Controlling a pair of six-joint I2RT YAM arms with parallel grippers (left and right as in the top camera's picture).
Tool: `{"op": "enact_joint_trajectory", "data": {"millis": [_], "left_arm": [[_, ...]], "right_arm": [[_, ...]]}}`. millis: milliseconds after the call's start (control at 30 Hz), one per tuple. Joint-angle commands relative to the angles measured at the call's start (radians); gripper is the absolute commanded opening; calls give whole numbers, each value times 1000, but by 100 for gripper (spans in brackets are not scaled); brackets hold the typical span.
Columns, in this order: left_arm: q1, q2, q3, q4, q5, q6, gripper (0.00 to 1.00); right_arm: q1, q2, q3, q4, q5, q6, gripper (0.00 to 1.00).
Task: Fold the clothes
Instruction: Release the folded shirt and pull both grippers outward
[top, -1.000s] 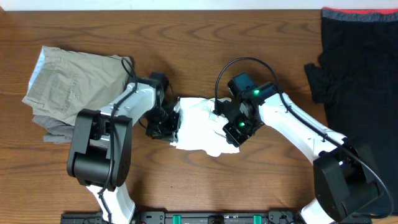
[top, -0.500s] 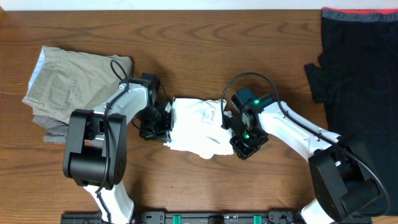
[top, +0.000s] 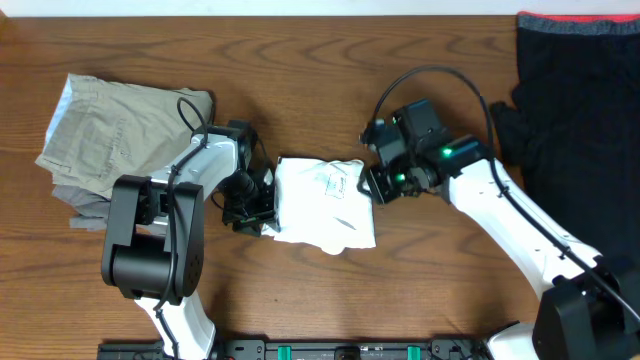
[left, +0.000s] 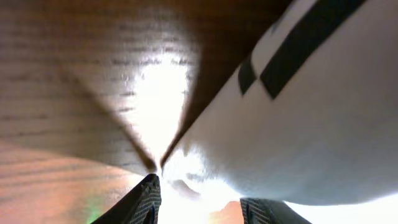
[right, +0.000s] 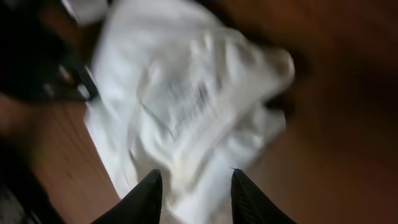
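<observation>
Wooden table (top: 300, 60): T-shirt (top: 320, 205), trousers (top: 110, 130), black garment (top: 580, 100)

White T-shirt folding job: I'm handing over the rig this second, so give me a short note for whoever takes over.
Left tool: open, at the left edge of the white cotton T-shirt; whether cloth lies between its fingers is unclear.
Right tool: open, over the shirt's right edge, gripping nothing.
T-shirt: a compact, wrinkly bundle mid brown wooden table, between the arms.
Done: shirt folded small.
To do: probably back both arms off; the lower edge looks uneven and may want smoothing.
Khaki folded trousers far left, black garment with a red edge band far right.
</observation>
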Motion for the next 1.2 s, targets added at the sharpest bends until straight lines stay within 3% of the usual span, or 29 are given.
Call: {"op": "enact_joint_trajectory", "data": {"millis": [0,100,233,300,333,433,567,867,933,1000,1067,1167], "left_arm": [[5,1,-3,-11,-3,2,43],[5,-5,-3,-5,0,2,43],[5,-4,-3,9,0,2,23],[5,-4,-3,13,0,2,8],[5,-4,-3,13,0,2,6],[5,-4,-3,12,-1,2,6],[5,-4,-3,9,-2,5,6],[6,-11,2,-71,-7,9,6],[6,-29,11,-103,-6,9,12],[6,-63,26,-128,16,28,17],[6,-106,39,-137,29,35,26],[6,-181,58,-130,48,35,38]], "right_arm": [[24,60,3,50,-173,63,33],[65,137,3,81,-190,69,19],[104,242,3,76,-193,89,5],[103,280,3,42,-180,114,1],[97,291,3,19,-164,137,1],[63,302,3,-80,-52,235,1],[16,295,3,-194,86,242,2],[-43,214,5,-203,75,84,2],[-55,160,7,-178,16,32,4],[-66,107,7,-137,-57,9,12],[-76,63,7,-82,-102,19,23],[-80,44,7,6,-142,88,26]]}}
